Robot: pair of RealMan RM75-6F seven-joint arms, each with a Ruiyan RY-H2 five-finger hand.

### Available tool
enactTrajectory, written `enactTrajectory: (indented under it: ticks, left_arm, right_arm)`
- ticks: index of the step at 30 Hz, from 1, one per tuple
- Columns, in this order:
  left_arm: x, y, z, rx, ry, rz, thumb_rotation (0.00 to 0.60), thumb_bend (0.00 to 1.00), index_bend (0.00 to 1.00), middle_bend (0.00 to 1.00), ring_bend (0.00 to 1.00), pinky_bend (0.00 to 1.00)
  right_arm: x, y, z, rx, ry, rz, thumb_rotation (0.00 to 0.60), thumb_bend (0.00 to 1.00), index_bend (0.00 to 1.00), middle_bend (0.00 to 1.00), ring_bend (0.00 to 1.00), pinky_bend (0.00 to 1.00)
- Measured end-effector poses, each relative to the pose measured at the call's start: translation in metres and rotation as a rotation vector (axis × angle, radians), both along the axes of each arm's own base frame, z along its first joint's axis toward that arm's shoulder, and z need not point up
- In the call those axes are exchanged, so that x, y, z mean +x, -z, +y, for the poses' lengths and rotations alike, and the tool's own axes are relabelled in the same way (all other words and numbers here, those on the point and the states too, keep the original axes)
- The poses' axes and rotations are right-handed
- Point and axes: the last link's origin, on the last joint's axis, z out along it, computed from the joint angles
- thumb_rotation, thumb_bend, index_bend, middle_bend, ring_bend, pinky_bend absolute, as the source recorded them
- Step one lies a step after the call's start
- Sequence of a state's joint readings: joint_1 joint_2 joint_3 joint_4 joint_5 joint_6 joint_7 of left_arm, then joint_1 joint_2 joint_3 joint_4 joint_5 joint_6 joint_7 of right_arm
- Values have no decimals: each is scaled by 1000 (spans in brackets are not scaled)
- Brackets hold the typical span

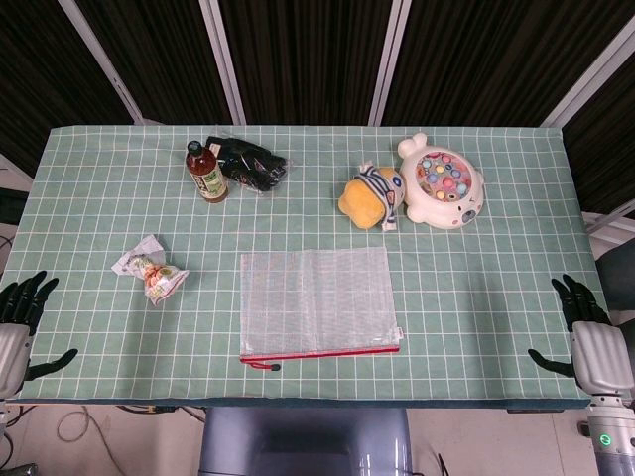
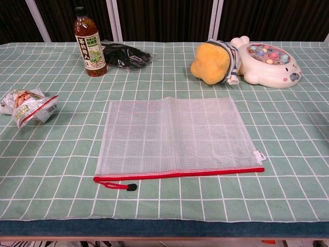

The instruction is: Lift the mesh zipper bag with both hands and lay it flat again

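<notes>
A clear mesh zipper bag [image 1: 316, 300] [image 2: 177, 137] with a red zipper along its near edge lies flat in the middle of the green checked table. Its red pull cord [image 2: 117, 186] trails at the near left corner. My left hand [image 1: 20, 322] hovers at the table's left edge with fingers spread and nothing in it, far from the bag. My right hand [image 1: 587, 332] hangs at the right edge, also open and empty. Neither hand shows in the chest view.
A snack packet [image 1: 149, 269] [image 2: 30, 106] lies left of the bag. At the back stand a brown drink bottle [image 1: 205, 172] [image 2: 88, 43], a black bundle in plastic [image 1: 251, 164], a yellow plush toy [image 1: 372, 196] and a white fishing-game toy [image 1: 444, 182].
</notes>
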State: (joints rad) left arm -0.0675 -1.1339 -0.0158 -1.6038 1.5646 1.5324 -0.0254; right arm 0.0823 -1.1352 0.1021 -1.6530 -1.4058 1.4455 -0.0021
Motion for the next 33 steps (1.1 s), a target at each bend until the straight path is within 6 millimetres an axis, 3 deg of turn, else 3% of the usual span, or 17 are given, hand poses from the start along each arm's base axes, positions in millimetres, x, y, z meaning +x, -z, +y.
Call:
enactTrajectory:
  ticks: [23, 27, 33]
  left_arm:
    - [-1, 2, 1, -5, -9, -2, 600, 76, 0, 0, 0, 0]
    - [-3, 1, 2, -1, -22, -1, 600, 76, 0, 0, 0, 0]
    - [-4, 1, 3, 4, -29, 8, 600, 75, 0, 0, 0, 0]
  right_arm:
    - [9, 3, -3, 33, -69, 9, 600, 111, 0, 0, 0, 221]
    - [32, 8, -19, 67, -168, -13, 600, 115, 0, 0, 0, 223]
    - [77, 22, -45, 135, -280, -57, 600, 131, 0, 25, 54, 309]
